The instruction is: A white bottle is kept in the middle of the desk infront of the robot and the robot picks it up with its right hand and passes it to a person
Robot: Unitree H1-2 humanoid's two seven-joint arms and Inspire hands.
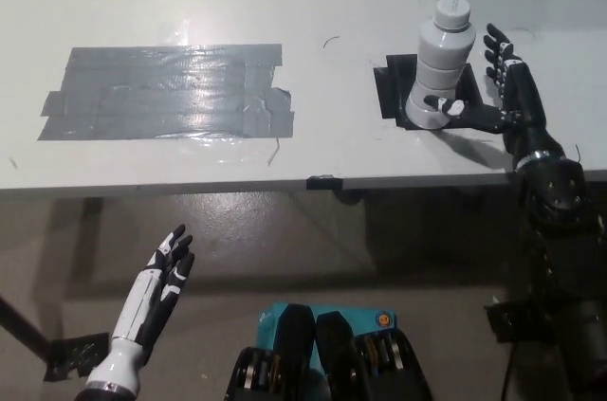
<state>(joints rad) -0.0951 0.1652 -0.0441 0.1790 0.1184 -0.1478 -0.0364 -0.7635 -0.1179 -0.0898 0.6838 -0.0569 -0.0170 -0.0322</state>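
I take the white bottle (441, 64) as my reference: it stands upright on a black tape patch (395, 88) on the grey desk (285, 3), its long axis vertical, cap uppermost. The right hand (493, 93) sits just to the right of the bottle, spread wide and holding nothing; one digit reaches across to the base of the bottle and looks to be at or very near contact, while the fingers (495, 48) stand raised beside the upper body, apart from it. The bottle therefore lies directly to the left of the palm, inside the open span. I judge that the next move is a closure around the ribbed body. The left hand (156, 292) rests open below the desk edge, well apart from the bottle.
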